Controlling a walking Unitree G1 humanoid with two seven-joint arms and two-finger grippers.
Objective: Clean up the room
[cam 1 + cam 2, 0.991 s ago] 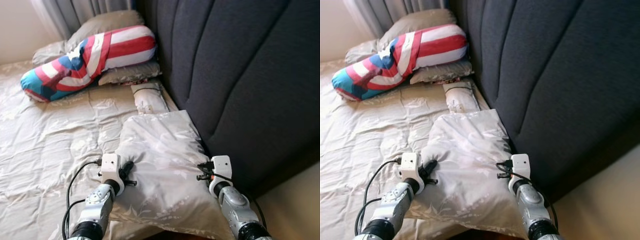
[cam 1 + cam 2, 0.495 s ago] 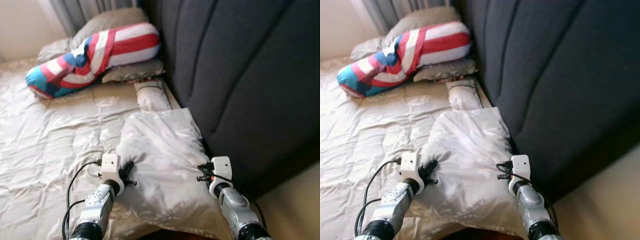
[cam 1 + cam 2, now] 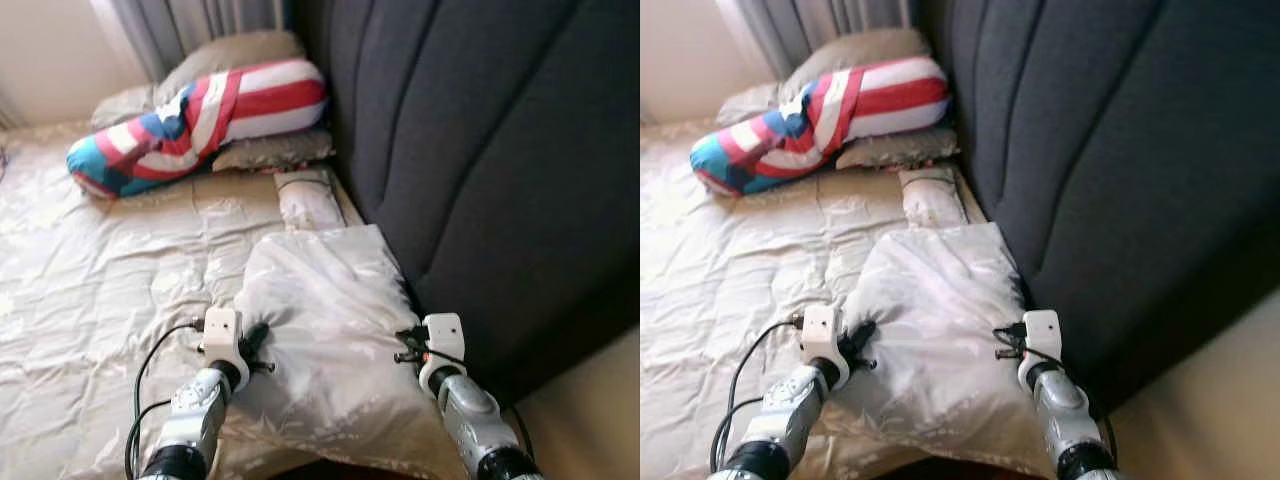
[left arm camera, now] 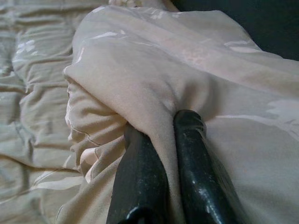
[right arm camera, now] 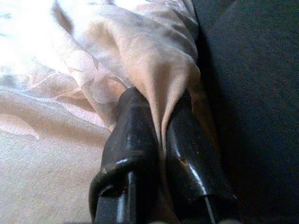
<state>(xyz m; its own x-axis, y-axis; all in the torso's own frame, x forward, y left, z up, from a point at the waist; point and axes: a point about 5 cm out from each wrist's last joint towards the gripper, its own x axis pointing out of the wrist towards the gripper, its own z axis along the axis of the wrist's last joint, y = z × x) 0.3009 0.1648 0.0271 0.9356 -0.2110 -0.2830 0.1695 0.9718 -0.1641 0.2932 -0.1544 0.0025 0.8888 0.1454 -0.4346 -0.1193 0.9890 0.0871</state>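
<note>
A beige patterned pillow (image 3: 325, 320) lies on the bed beside the dark headboard (image 3: 480, 150). My left gripper (image 3: 258, 345) is shut on the pillow's left edge; in the left wrist view a fold of its fabric (image 4: 154, 112) is pinched between the black fingers (image 4: 140, 182). My right gripper (image 3: 405, 345) is shut on the pillow's right edge, close to the headboard, with cloth (image 5: 159, 79) squeezed between its fingers (image 5: 133, 140).
A red, white and blue bolster (image 3: 195, 115) rests on grey pillows (image 3: 270, 150) at the far end of the bed. A small rolled cushion (image 3: 308, 200) lies along the headboard. The beige quilt (image 3: 90, 270) spreads to the left. Curtains (image 3: 190, 20) hang behind.
The camera view has shifted, so the whole scene sits lower and further right in the picture. Both grippers keep their hold on the pillow's edges.
</note>
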